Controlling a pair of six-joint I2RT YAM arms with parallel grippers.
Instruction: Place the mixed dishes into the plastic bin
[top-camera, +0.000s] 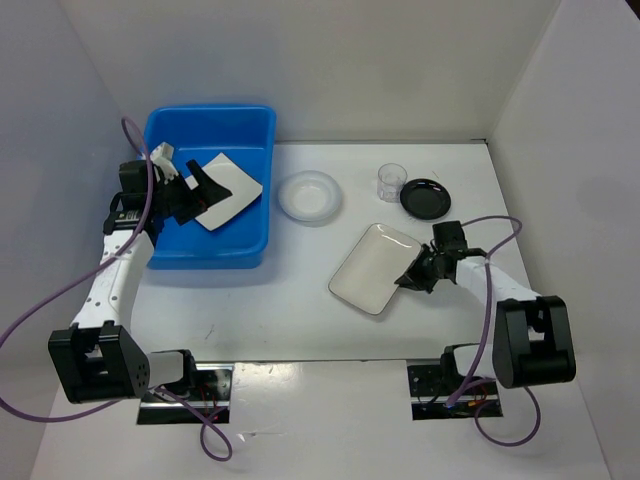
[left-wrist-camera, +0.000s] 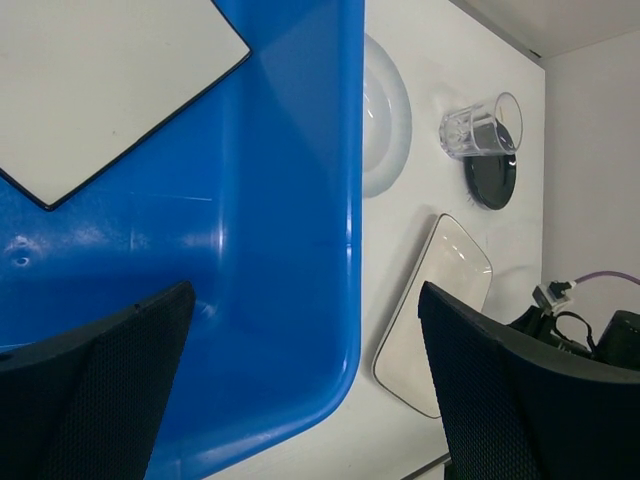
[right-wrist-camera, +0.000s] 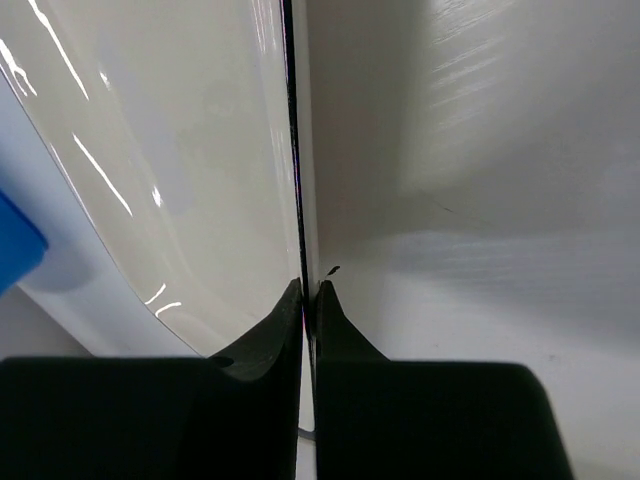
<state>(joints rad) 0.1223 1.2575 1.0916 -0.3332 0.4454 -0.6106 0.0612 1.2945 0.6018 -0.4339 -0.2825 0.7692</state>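
The plastic bin (top-camera: 210, 190), a bright blue tub, stands at the far left with the large squarish white plate (top-camera: 228, 190) inside it. My left gripper (top-camera: 190, 190) hovers over the bin, open and empty; in the left wrist view its fingers (left-wrist-camera: 120, 380) spread above the bin's wall (left-wrist-camera: 280, 250). The white rectangular tray (top-camera: 375, 268) lies right of centre. My right gripper (top-camera: 412, 277) is shut on its right rim (right-wrist-camera: 300, 200). The round white dish (top-camera: 309, 195), clear cup (top-camera: 391, 181) and black bowl (top-camera: 425, 198) stand on the table at the back.
White walls close in the table on the left, back and right. Purple cables loop from both arms near the front edge. The cup (left-wrist-camera: 480, 130) stands right next to the black bowl (left-wrist-camera: 490, 180).
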